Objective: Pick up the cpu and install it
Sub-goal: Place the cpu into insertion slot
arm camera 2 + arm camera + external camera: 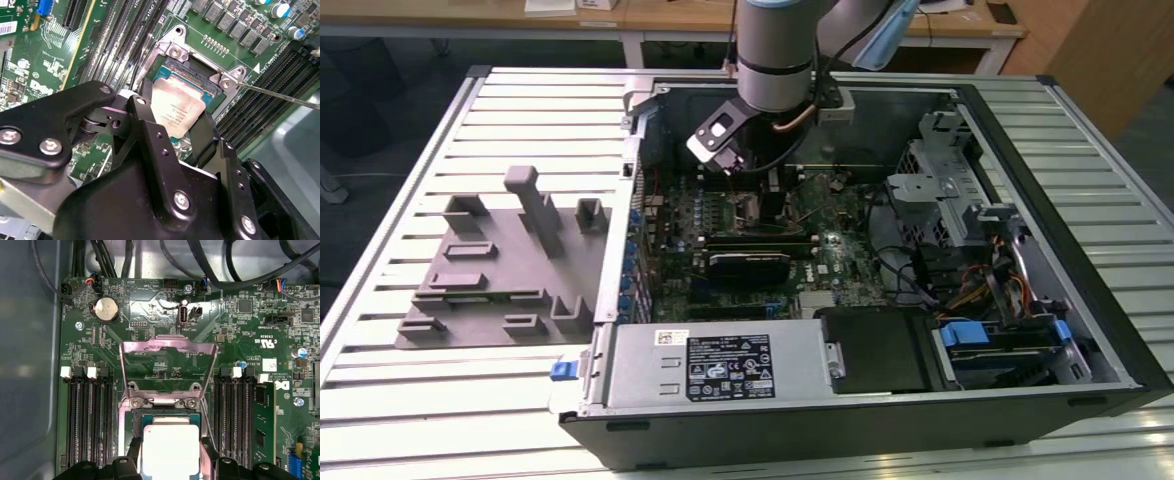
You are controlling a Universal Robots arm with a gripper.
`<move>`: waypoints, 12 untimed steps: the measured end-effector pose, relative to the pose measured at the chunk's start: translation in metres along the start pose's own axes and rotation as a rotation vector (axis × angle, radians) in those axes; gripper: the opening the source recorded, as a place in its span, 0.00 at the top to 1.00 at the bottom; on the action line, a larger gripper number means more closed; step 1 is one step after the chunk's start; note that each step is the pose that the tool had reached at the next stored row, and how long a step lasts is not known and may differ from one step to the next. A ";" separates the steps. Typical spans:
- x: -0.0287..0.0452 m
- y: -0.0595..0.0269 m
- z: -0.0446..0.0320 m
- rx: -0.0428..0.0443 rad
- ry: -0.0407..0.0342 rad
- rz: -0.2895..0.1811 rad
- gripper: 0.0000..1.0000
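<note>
black tool [176,106] up close, its two fingers [201,136] clamped on opposite edges of the cpu [180,116], chip right at the open socket [192,75], load plate [170,347] flipped up

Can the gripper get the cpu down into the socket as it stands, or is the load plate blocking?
Likely yes: the load plate stands swung open, and the gripper holds the cpu right over the bare socket, nothing visibly between them.

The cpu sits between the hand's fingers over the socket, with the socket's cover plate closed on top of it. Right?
No. The first wrist view shows the cover plate swung open, clear of the socket, not closed. The cpu does sit between the fingers of the hand over it.
</note>
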State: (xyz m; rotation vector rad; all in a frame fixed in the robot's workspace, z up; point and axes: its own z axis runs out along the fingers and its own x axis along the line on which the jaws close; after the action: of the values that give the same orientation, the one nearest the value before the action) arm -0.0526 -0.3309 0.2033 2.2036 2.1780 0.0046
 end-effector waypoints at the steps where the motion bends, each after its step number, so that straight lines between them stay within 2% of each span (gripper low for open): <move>1: 0.0002 0.0000 0.0007 0.0000 -0.0001 0.000 0.46; 12: 0.0027 -0.0005 0.0064 0.0001 -0.0002 0.003 0.46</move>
State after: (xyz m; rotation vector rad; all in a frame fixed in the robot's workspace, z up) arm -0.0529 -0.3284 0.1968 2.2067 2.1748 0.0044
